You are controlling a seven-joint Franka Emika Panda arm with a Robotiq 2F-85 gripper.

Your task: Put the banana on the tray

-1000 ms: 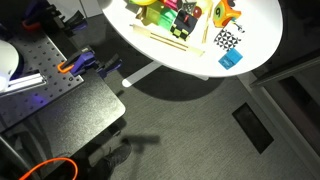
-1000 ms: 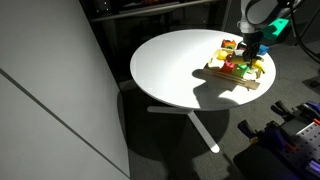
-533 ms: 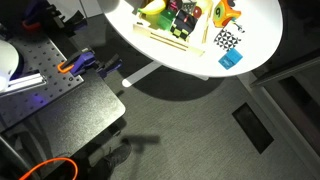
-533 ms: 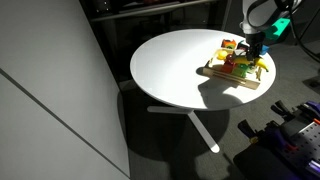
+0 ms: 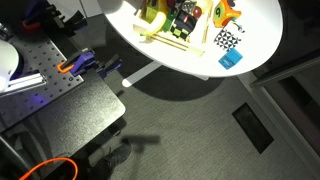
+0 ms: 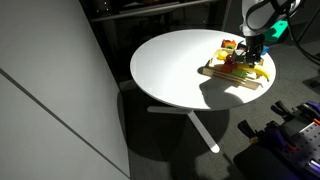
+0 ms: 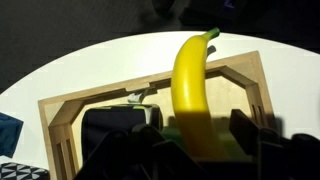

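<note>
The banana [image 7: 192, 90] is plain yellow and lies crosswise on the tray [image 7: 60, 115], a pale wooden rectangle with thin raised edges. My gripper [image 7: 197, 125] stands directly over the banana's near end, open, with a visible gap between the right finger [image 7: 245, 130] and the fruit. In an exterior view the banana [image 6: 259, 72] shows at the tray's [image 6: 238, 82] right end, under the gripper [image 6: 251, 52]. In an exterior view the banana [image 5: 151, 13] sits at the tray's [image 5: 166, 42] upper left.
Several colourful toys [image 6: 232, 62] crowd the tray beside the banana, one a black block [image 7: 110, 125]. On the round white table [image 6: 170, 70] next to the tray lie a checkered square [image 5: 227, 40], a blue block [image 5: 231, 59] and an orange-yellow toy [image 5: 222, 12].
The jaws have gone from shut on the banana to open. The banana has come down a little and now lies on the tray.
</note>
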